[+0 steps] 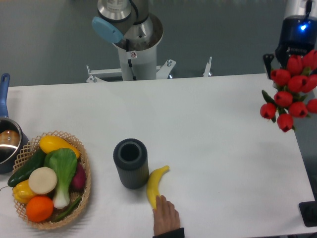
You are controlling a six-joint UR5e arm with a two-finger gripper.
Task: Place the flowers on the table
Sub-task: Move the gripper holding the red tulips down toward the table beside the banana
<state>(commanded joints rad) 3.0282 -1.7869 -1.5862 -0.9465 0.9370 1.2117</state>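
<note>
The bunch of red tulips with green leaves [291, 90] hangs at the far right, carried by the dark two-finger gripper [296, 49] above the right edge of the large smooth white table [213, 124]. The blooms hide the fingertips, so I cannot tell how the jaws stand — only that the bunch appears to hang from them.

The main risk, as I judge it, is position: the flowers sit below the jaws but right at the table's border, so a release here could drop them partly off the edge. A second risk lies well to the left of the jaws — a person's bare hand [165, 216] touching a yellow banana [155, 184], just beside a dark ribbed cylindrical cup [131, 163]; a wide swing that way could meet them.

By count: about eight tulip heads, one cup, one banana, one hand, one woven wicker basket [84, 186] holding some eight vegetables and fruits, and one blue-handled metal pot [7, 136] at the far left.
</note>
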